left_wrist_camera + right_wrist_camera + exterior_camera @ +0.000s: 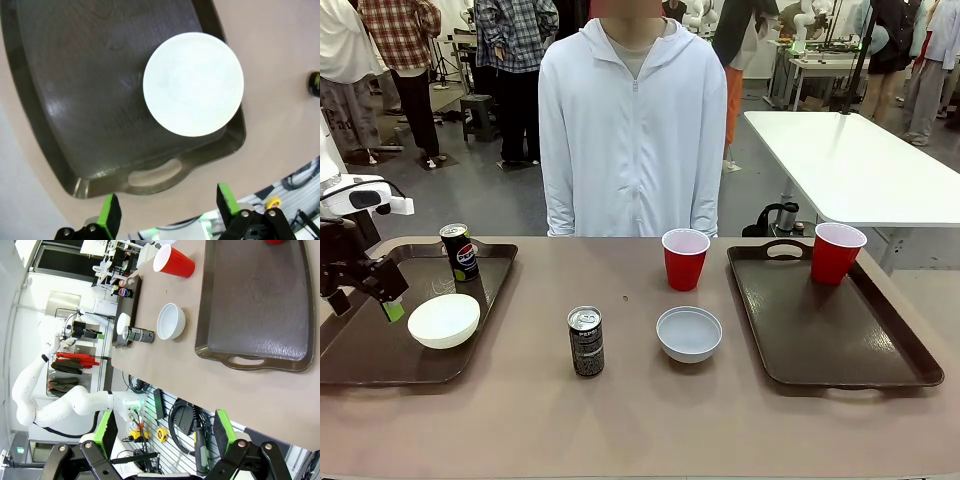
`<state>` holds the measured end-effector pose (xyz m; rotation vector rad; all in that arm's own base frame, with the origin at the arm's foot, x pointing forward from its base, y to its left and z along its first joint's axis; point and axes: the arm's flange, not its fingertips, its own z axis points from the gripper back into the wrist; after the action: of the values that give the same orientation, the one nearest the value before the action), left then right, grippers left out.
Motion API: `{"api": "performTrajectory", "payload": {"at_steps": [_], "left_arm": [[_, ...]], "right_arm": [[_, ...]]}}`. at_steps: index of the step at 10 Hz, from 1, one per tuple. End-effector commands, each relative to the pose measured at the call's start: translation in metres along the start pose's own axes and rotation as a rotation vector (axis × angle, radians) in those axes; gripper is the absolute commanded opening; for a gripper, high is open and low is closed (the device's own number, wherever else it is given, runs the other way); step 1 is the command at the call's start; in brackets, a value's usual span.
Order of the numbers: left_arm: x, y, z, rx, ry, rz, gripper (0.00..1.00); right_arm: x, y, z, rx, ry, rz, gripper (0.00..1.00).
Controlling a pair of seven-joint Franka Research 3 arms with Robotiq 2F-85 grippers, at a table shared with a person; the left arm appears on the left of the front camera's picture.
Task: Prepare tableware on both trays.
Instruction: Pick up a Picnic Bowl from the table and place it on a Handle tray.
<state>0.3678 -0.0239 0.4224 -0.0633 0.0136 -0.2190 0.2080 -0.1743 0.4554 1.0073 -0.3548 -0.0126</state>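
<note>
The left tray (350, 360) carries a Pepsi can (459, 251) at its far corner and a white bowl (444, 320) near its right rim. My left gripper (382, 298) hovers open just left of that bowl; from the left wrist the bowl (193, 84) lies on the tray (75, 100) beyond my empty left gripper (167, 207). One red cup (837, 252) stands on the right tray (840, 340). Between the trays stand another red cup (685, 258), a white bowl (689, 333) and a black can (586, 341). My right gripper (165, 427) is open and empty off the table's near edge, short of the right tray (250, 305).
A person in a white hoodie (632, 130) stands at the far side of the table, hands out of sight. The tan tabletop (620, 420) is bare along its front edge. A white table (860, 165) stands behind at the right.
</note>
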Motion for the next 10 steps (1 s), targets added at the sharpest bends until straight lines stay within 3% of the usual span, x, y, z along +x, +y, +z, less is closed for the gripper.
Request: {"api": "performTrajectory", "payload": {"at_steps": [1, 4, 7, 10], "left_arm": [[0.002, 0.017, 0.012, -0.143, -0.048, -0.002, 1.0], [-0.011, 0.086, 0.016, -0.48, -0.098, -0.016, 1.0], [-0.042, 0.163, 0.009, -0.813, -0.181, 0.005, 1.0], [-0.079, 0.231, -0.001, -1.006, -0.303, 0.086, 1.0]], "right_arm": [[0.003, 0.022, 0.017, -0.053, -0.015, 0.013, 1.0], [0.029, 0.079, -0.017, -0.137, 0.115, 0.058, 1.0], [0.05, 0.14, -0.105, -0.351, 0.274, 0.067, 1.0], [0.048, 0.186, -0.191, -0.564, 0.332, 0.109, 1.0]]}}
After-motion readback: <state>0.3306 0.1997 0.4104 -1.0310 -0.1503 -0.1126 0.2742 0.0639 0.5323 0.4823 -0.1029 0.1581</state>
